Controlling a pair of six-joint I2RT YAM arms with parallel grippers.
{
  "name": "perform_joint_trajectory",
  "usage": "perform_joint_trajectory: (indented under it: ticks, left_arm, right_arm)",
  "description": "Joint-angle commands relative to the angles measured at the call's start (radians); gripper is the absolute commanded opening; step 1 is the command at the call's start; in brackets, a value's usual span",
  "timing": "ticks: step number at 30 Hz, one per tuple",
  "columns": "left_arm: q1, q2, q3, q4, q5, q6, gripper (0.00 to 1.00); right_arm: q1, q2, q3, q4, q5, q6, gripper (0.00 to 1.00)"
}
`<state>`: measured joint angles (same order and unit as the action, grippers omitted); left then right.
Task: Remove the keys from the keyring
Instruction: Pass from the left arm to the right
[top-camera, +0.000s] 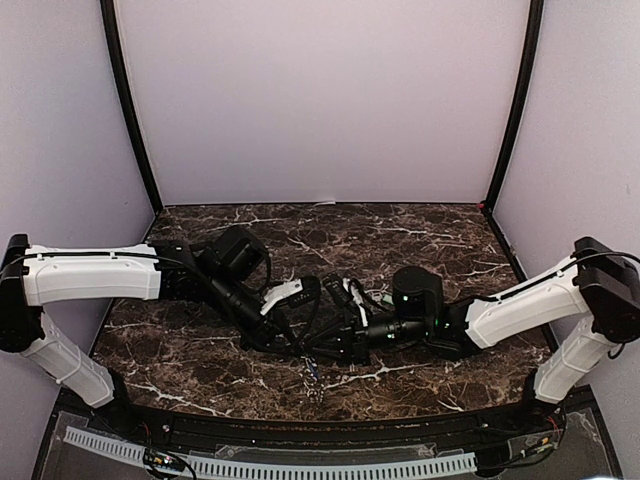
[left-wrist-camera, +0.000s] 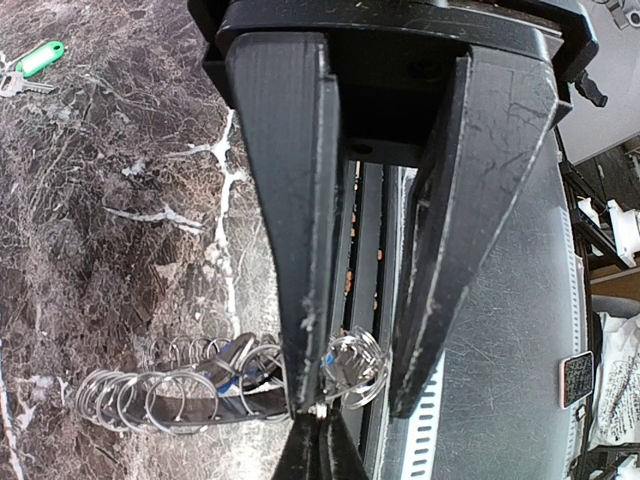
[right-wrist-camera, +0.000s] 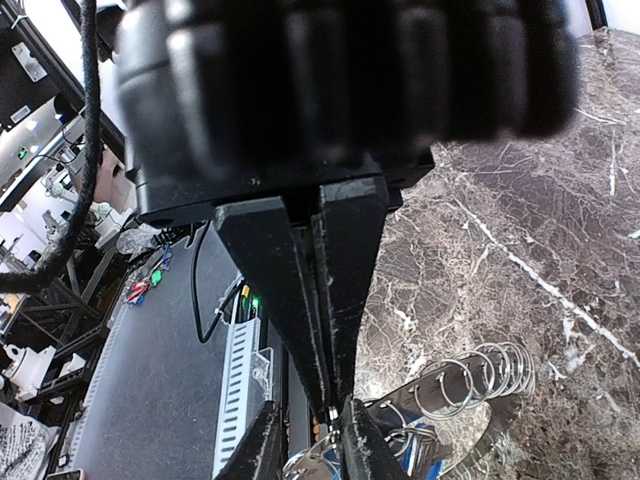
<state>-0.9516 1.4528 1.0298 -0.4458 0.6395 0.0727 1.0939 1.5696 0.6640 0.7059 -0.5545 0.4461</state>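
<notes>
At the near edge, a white slotted cable tray (top-camera: 300, 465) borders the dark brown marble table (top-camera: 420, 235). Pale walls (top-camera: 320, 100) and two black corner posts (top-camera: 130, 110) close off the back. The two arms meet near the table's middle.

The left gripper (left-wrist-camera: 350, 405) is open at a wire split ring (left-wrist-camera: 352, 365). The right gripper (right-wrist-camera: 330, 405) has its fingers almost together, tips at a glint of wire; I cannot tell whether they pinch it.

At 9 o'clock from the left fingers lies a chain of wire rings (left-wrist-camera: 150, 395), its loops overlapping too much to count. The keyring (left-wrist-camera: 230, 408) shows only as a dark band beneath them, and its teeth cannot be made out. The blue key heads (left-wrist-camera: 235, 358) are partly hidden, so their number is unclear. One green key (left-wrist-camera: 40, 58) lies alone at 10 o'clock, well apart.
</notes>
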Motion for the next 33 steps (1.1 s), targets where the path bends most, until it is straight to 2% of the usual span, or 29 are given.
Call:
perform_joint_trajectory:
  ticks: [1, 6, 14, 16, 20, 25, 26, 33]
  left_arm:
    - [0.002, -0.006, 0.005, -0.029, 0.021, 0.022, 0.0]
    - [0.002, -0.008, 0.007, -0.028, 0.01, 0.022, 0.0]
    - [0.002, -0.003, 0.01, -0.032, 0.016, 0.019, 0.0]
    - [0.002, -0.003, 0.013, -0.032, 0.013, 0.019, 0.0]
    - [0.002, -0.011, 0.002, 0.001, 0.001, -0.002, 0.0]
    - [0.002, -0.041, -0.069, 0.127, 0.001, -0.073, 0.0]
    - [0.002, -0.046, -0.079, 0.15, -0.004, -0.088, 0.02]
    - [0.005, -0.091, -0.158, 0.294, -0.022, -0.184, 0.31]
  right_arm:
    - [-0.009, 0.02, 0.01, 0.039, 0.017, 0.002, 0.21]
    - [-0.009, 0.035, 0.021, 0.034, -0.007, -0.003, 0.2]
    - [-0.009, 0.059, 0.012, 0.042, -0.03, -0.021, 0.07]
    - [-0.009, 0.062, 0.012, 0.05, -0.039, -0.029, 0.0]
    - [-0.008, 0.063, -0.004, 0.075, -0.051, -0.047, 0.0]
    - [-0.008, 0.037, -0.045, 0.123, -0.007, -0.049, 0.0]
    - [-0.008, 0.037, -0.054, 0.134, 0.003, -0.049, 0.0]
    - [-0.008, 0.038, -0.088, 0.192, 0.057, -0.041, 0.0]
